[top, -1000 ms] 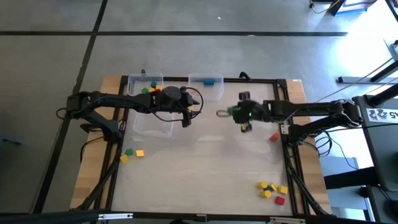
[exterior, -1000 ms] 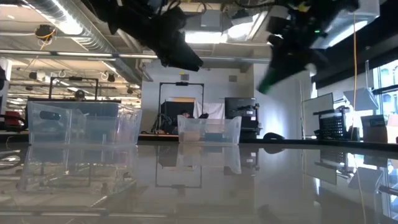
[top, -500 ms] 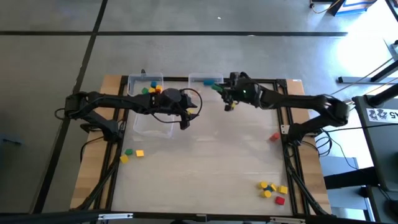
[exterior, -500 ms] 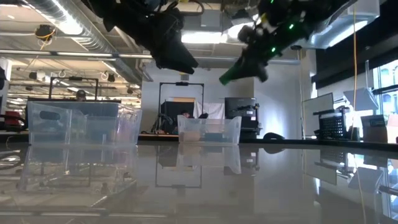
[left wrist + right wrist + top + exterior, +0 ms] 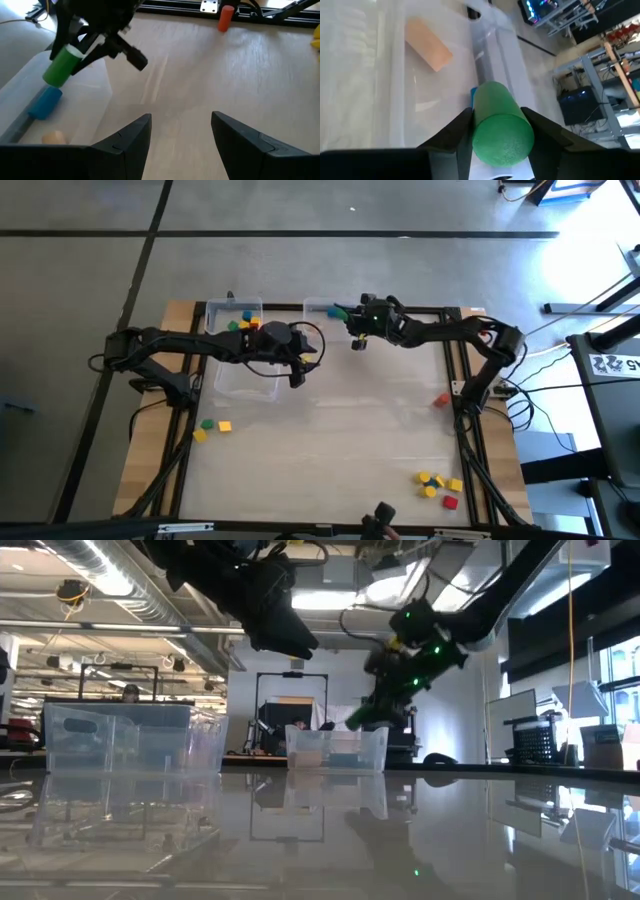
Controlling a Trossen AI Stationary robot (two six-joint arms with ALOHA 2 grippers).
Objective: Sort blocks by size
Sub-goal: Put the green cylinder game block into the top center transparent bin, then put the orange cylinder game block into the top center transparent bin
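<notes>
I had the right pincer over the small bin, clamped on a green cylinder. The step in hand, as I judged it, was to drop this block into that bin. To do it well I would bring the pincer a little lower and fully inside the rim before letting go, because a round block can roll or bounce off the wall. Below the pincer, inside the bin, lay a tan block and a blue block, so I would aim for the bare floor beside them.

The cylinder's long axis ran along the fingers and tilted downward toward the bin, with its free end sticking out past the fingertips.

The left pincer waited with fingers apart and empty, over the table beside the big bin.
</notes>
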